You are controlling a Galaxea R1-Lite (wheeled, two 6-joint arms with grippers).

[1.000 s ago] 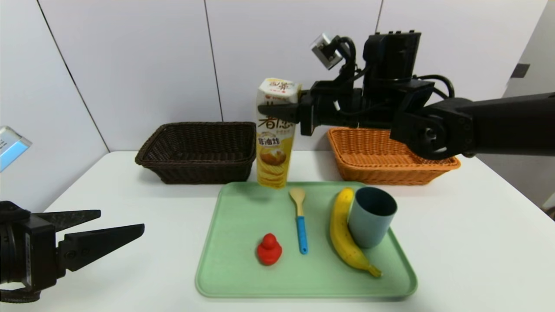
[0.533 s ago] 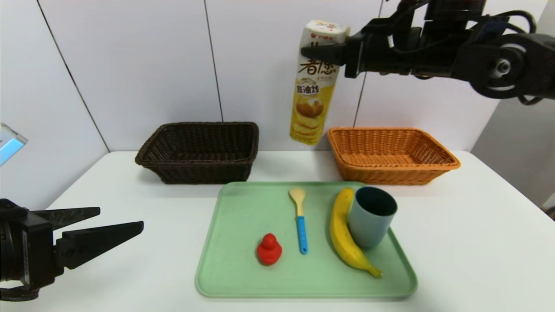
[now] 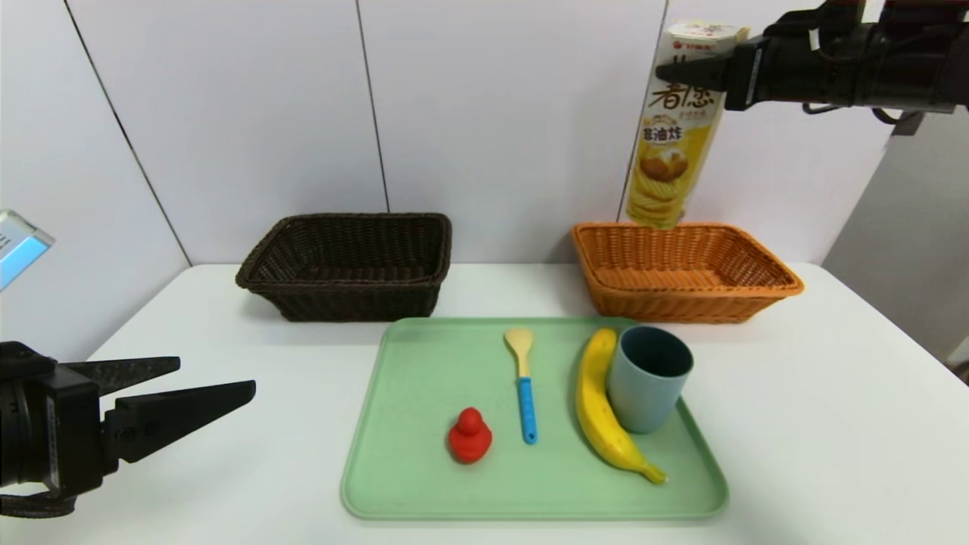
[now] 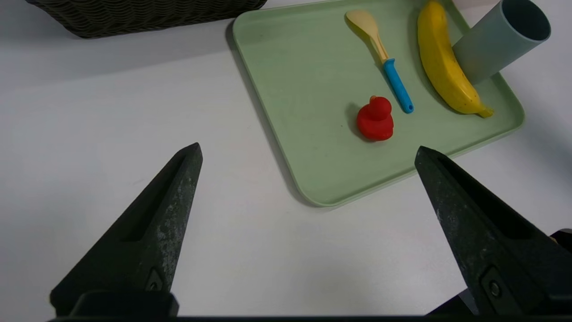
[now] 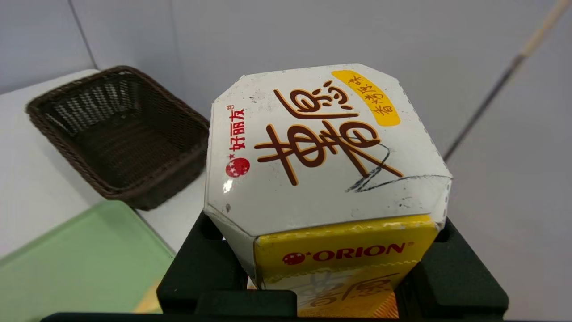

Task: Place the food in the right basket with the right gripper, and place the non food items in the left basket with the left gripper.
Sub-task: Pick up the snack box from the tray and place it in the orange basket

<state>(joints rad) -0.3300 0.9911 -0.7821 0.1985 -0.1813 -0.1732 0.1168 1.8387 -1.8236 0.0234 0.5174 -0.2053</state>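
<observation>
Tall snack box clamped near its top in right gripper, high over far-right orange basket. Best centred, lowered gently, then released. Far left, dark basket, nothing inside. On green tray: duck, spoon, banana, cup. Near left, left gripper, wide open, idle.

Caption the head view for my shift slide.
Right gripper holds the yellow-and-white snack box above the orange wicker basket; left gripper hangs open beside the green tray.
</observation>
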